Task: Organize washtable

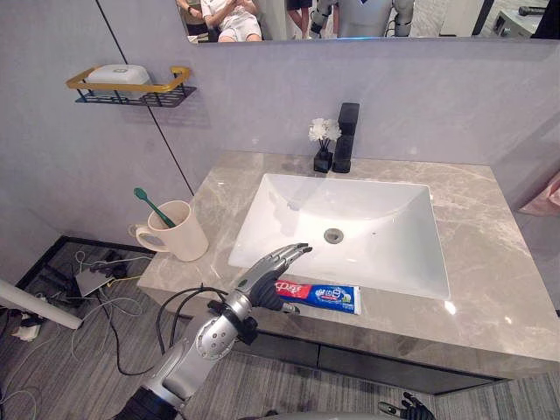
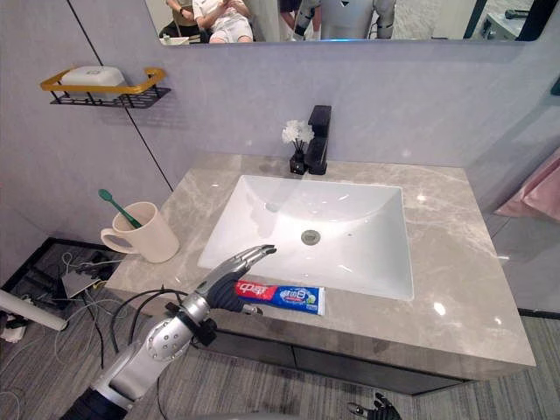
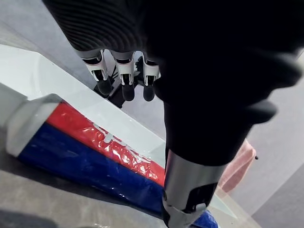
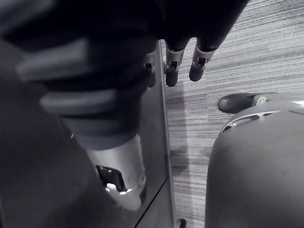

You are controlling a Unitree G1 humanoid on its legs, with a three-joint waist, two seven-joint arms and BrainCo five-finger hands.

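Observation:
A red and blue toothpaste tube (image 1: 320, 297) lies on the marble counter (image 1: 490, 262) along the front rim of the white sink (image 1: 350, 206). My left hand (image 1: 273, 267) hovers just over the tube's left end with fingers straight and thumb lowered toward it; the left wrist view shows the tube (image 3: 85, 147) right under the hand (image 3: 124, 76). A beige cup (image 1: 179, 231) holding a green toothbrush (image 1: 153, 207) stands at the counter's left edge. My right hand (image 4: 199, 61) hangs low beside the cabinet with relaxed fingers, and is small at the bottom of the left eye view (image 1: 407, 407).
A black faucet (image 1: 346, 138) and a small vase of white flowers (image 1: 323, 144) stand behind the sink. A wall shelf (image 1: 131, 90) at upper left carries a white soap. A pink towel (image 1: 547, 197) hangs at the right. Cables lie on the floor at left.

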